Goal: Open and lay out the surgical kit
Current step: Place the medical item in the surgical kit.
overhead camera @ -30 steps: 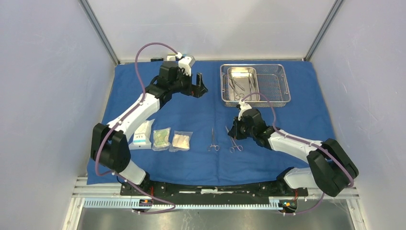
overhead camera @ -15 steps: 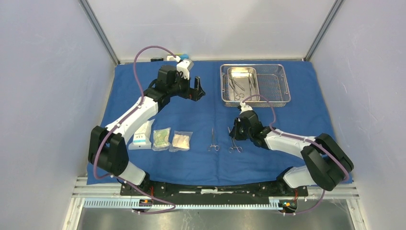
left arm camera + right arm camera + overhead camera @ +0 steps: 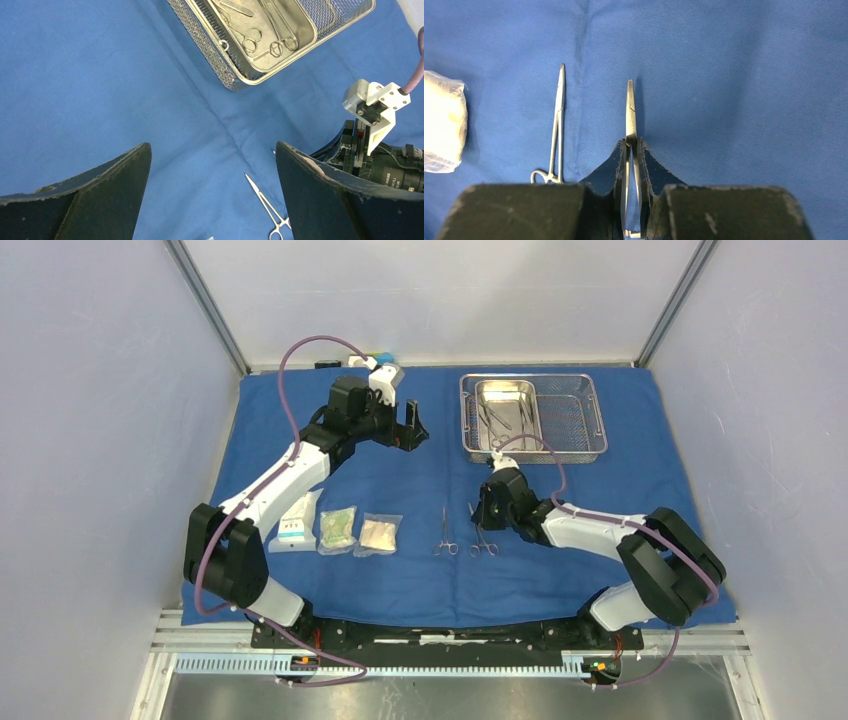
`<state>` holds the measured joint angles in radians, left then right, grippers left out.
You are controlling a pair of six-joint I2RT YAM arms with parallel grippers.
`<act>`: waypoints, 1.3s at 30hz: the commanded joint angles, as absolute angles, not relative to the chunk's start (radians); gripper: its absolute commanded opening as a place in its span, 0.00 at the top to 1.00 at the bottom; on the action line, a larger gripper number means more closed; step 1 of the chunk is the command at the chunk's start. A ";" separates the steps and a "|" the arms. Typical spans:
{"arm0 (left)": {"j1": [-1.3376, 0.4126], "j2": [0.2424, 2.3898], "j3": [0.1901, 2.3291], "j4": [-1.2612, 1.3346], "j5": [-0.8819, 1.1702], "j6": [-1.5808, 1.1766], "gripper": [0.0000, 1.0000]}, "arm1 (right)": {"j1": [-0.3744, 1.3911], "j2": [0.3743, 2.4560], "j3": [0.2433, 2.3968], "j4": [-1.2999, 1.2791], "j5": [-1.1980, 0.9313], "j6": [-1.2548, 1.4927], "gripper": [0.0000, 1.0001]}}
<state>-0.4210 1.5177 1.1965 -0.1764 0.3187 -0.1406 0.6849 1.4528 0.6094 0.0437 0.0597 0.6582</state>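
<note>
White-walled enclosure. The blue cloth wrap (image 3: 420, 480) lies spread flat across the tabletop.

My right gripper (image 3: 633, 150) is closed narrow on a pair of forceps (image 3: 630, 107), with the pads across both shanks just behind the joint. The tip points away from me and lies on or just above the cloth; I cannot tell which. It sits toward the near edge, about mid-width, parallel to and just beside a second pair of forceps (image 3: 558, 115) already laid down.

My left gripper (image 3: 211, 145) is wide open and empty, and hovers over the far middle of the cloth.

The mesh tray (image 3: 570, 415) stands at the far right. Its inner pan (image 3: 505, 390) holds more instruments.

Three packets (image 3: 338, 530) sit in a row at the near left.

Handling, judged:
- The forceps are thin steel, so light, stiff and slick.
- Gripped across the shanks, they should not pivot.
- The instruments in the pan lie flat on smooth metal. They are best pinched across the shanks, not by the rings.
</note>
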 commanded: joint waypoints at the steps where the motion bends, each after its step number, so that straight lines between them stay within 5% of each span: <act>1: -0.417 1.484 1.189 -0.124 0.339 -0.136 0.00 | 0.699 1.478 0.661 0.050 0.088 0.677 1.00; 16: -0.419 1.473 1.175 -0.120 0.350 -0.144 0.00 | 0.716 1.485 0.649 0.083 0.054 0.688 0.75; 24: -0.418 1.469 1.165 -0.114 0.374 -0.150 0.00 | 0.716 1.472 0.661 0.079 0.079 0.661 0.74; 29: -0.421 1.461 1.121 -0.110 0.476 -0.130 0.00 | 0.712 1.386 0.686 0.085 0.122 0.547 0.69; 34: -0.473 1.465 1.045 -0.107 0.596 -0.005 0.00 | 0.648 1.285 0.694 0.094 0.091 0.400 0.52; 39: -0.579 1.483 1.026 -0.140 0.526 0.233 0.01 | 0.531 1.186 0.678 0.105 -0.056 0.184 0.45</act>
<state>-0.5034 1.5002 1.0195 -0.1440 0.5308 0.0040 0.6041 1.2598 0.6601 0.0692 0.0467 0.3962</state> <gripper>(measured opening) 0.993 0.540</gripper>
